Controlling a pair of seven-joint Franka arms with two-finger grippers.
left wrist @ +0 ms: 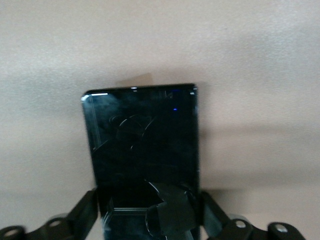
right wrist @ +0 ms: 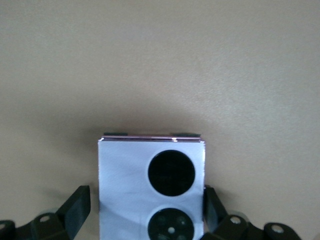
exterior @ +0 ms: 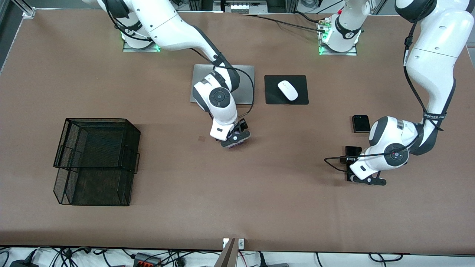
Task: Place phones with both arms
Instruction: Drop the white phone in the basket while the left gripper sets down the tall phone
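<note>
On the brown desk [exterior: 259, 207], the thing nearest to the front camera is a black wire basket [exterior: 97, 161], standing toward the right arm's end. I take the mouse pad [exterior: 286, 89] as the landmark for the other places. The left tool [exterior: 351, 167] is low at the desk, nearer to the camera than the pad and toward the left arm's end. In the left wrist view its fingers [left wrist: 85, 212] are at both long edges of the slim black phone [left wrist: 145, 160], but it is not yet pinching this phone, which lies flat on the desk. The right tool [exterior: 235, 140] is also low at the desk, nearer to the camera than the pad and toward the right arm's end. The right wrist view shows its fingers [right wrist: 77, 207] spread, one at each side of the pinkish-white phone [right wrist: 150, 187] with two black circles, with a small gap between finger and phone. This phone lies flat on the desk. The small black phone [exterior: 360, 123] lies free on the desk, a little nearer to the camera than the pad and toward the left arm's end. A white mouse [exterior: 288, 90] rests on the pad. A silver laptop [exterior: 222, 88], closed, lies beside the pad toward the right arm's end, partly covered by the right arm.
</note>
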